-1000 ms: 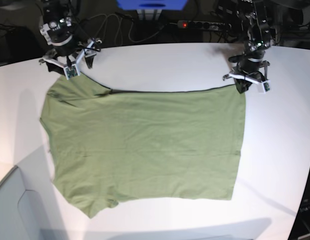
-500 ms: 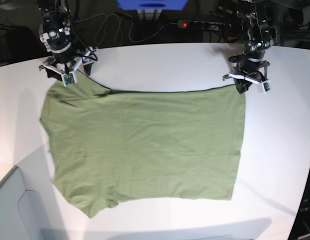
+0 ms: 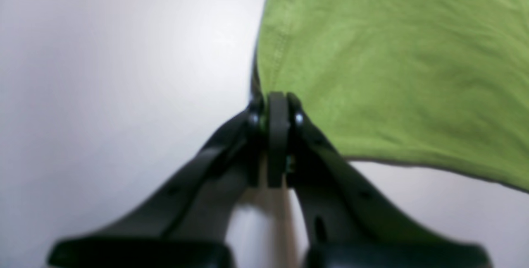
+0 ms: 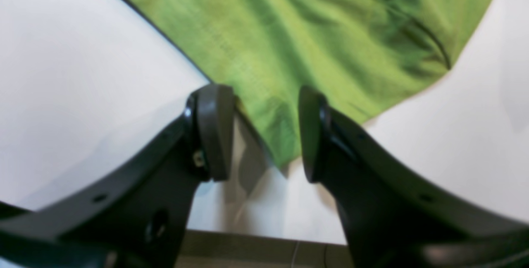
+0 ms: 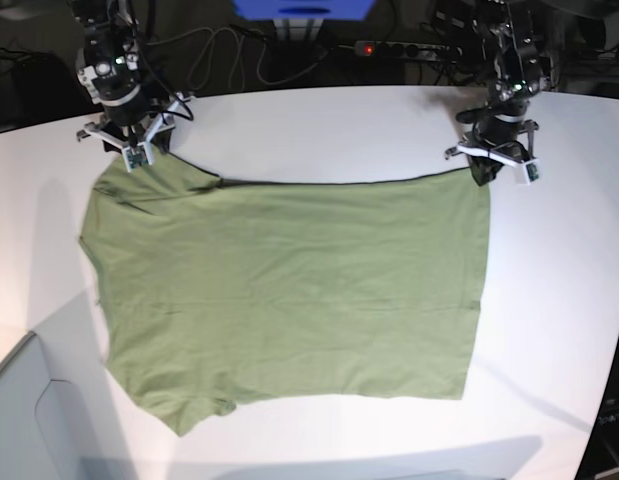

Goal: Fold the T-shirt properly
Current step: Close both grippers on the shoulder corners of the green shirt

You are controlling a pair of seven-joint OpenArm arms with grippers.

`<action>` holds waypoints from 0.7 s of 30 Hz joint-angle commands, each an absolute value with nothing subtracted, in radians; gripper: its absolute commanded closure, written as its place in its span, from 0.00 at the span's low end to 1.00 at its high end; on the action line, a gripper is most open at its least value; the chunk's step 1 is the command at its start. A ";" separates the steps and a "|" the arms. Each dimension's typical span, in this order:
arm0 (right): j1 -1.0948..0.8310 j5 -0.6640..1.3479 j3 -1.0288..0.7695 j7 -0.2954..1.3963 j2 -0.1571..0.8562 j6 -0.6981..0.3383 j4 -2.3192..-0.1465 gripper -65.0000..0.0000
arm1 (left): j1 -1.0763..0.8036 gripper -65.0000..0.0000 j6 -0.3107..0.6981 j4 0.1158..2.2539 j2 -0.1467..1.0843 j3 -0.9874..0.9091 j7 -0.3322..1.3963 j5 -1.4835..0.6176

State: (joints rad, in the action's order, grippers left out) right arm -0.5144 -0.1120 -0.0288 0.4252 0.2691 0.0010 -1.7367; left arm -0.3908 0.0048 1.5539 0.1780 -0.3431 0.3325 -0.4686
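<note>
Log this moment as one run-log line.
left end effector: shut on T-shirt corner | right end effector: open, straddling T-shirt corner | T-shirt: flat on table

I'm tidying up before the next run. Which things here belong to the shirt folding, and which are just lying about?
Part of the job:
- T-shirt, spread flat on the white table
- left gripper, shut on a shirt corner
- right gripper, jaws apart around another corner

Just lying about:
- power strip and cables behind the table
- blue box

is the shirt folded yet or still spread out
Spread out: the T-shirt lies flat on the table, no part folded over.
</note>
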 commanded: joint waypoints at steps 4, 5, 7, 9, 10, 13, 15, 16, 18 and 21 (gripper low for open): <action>-0.526 -0.139 -0.033 0.490 0.282 -0.004 -1.684 0.64 | -0.401 1.00 0.002 1.564 0.188 -0.348 0.344 -0.467; -0.521 -0.139 -0.033 0.490 0.282 -0.004 -1.667 0.64 | -0.403 1.00 0.002 1.564 0.189 -0.348 0.344 -0.467; -0.519 -0.139 -0.033 0.489 0.282 -0.004 -1.638 0.64 | -0.403 1.00 0.002 1.564 0.189 -0.348 0.344 -0.467; -0.519 -0.139 -0.033 0.489 0.282 -0.004 -1.630 0.64 | -0.403 1.00 0.002 1.564 0.191 -0.348 0.344 -0.464; -0.519 -0.139 -0.033 0.489 0.282 -0.004 -1.632 0.64 | -0.403 1.00 0.002 1.564 0.191 -0.348 0.344 -0.464; -0.526 -0.139 -0.033 0.489 0.282 -0.004 -1.635 0.69 | -0.403 1.00 0.002 1.564 0.191 -0.348 0.344 -0.464; -0.529 -0.139 -0.033 0.489 0.282 -0.004 -1.635 0.82 | -0.403 1.00 0.002 1.564 0.191 -0.348 0.344 -0.464; -0.530 -0.139 -0.033 0.489 0.282 -0.004 -1.635 0.89 | -0.403 1.00 0.002 1.564 0.191 -0.348 0.344 -0.464; -0.532 -0.139 -0.033 0.489 0.282 -0.004 -1.635 1.00 | -0.404 1.00 0.002 1.564 0.191 -0.348 0.344 -0.464; -0.538 -0.139 -0.035 0.489 0.282 -0.004 -1.635 1.00 | -0.421 1.00 0.002 1.567 0.193 -0.348 0.343 -0.467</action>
State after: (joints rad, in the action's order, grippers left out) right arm -0.5053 -0.1051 -0.0326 0.3302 0.2745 0.0040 -1.6657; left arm -0.4088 0.0059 1.5593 0.1829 -0.3431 0.3252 -0.4706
